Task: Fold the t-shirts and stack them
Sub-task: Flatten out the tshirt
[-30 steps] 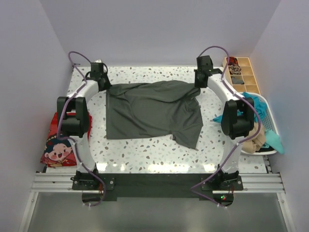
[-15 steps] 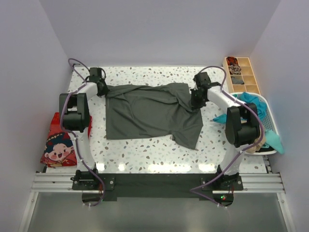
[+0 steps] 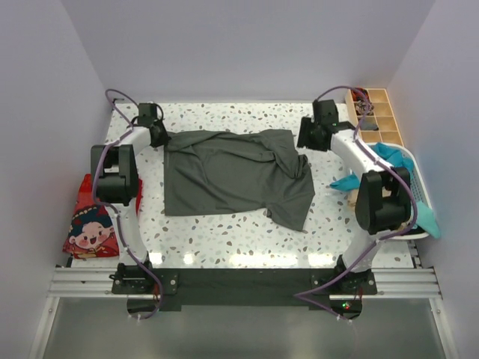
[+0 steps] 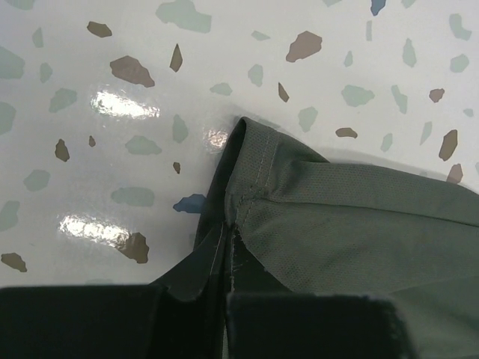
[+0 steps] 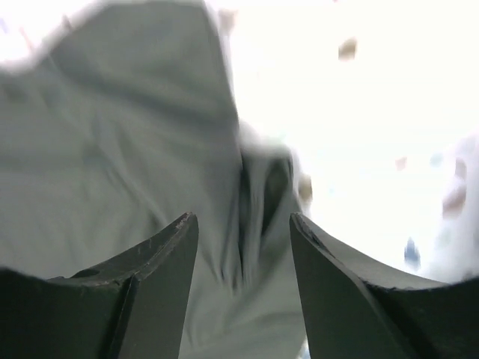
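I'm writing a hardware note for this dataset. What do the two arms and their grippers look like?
The left arm and right arm match: white curved links joined by bulky black joint housings. A thin mauve cable loops along each. Their black bases bolt to a silver rail. The left gripper and right gripper have dark, flat-faced fingers.

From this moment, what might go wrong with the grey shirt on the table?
1. Only the left gripper pinches the dark grey-green shirt, at one far corner. A pull from there would probably drag it askew.
2. The right gripper is open over the bunched corner. Folding now would likely trap those wrinkles.
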Robot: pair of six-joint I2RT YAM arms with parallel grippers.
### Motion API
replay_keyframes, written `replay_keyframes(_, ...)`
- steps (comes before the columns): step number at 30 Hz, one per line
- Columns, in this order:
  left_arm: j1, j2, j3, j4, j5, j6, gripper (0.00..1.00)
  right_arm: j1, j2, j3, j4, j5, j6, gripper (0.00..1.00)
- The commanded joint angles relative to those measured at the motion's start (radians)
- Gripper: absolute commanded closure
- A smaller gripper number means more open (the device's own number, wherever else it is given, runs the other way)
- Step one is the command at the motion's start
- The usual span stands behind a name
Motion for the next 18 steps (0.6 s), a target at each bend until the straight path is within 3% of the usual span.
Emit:
replay_keyframes(1, 0.006, -0.051, 0.023, 0.041, 0.038, -0.016, 1.0, -0.078, 0.186, 0.177, 0.196, -0.167, 0.056, 0.44)
replay_keyframes(8, 0.005, -0.044, 0.007, 0.051, 0.084, -0.022, 1.0, -0.107, 0.472, 0.444, 0.193, -0.33, 0.134, 0.47)
replay_keyframes(18, 0.006, -0.042, 0.011, 0.05, 0.074, -0.012, 1.0, -0.112, 0.586, 0.501, 0.222, -0.445, 0.171, 0.5)
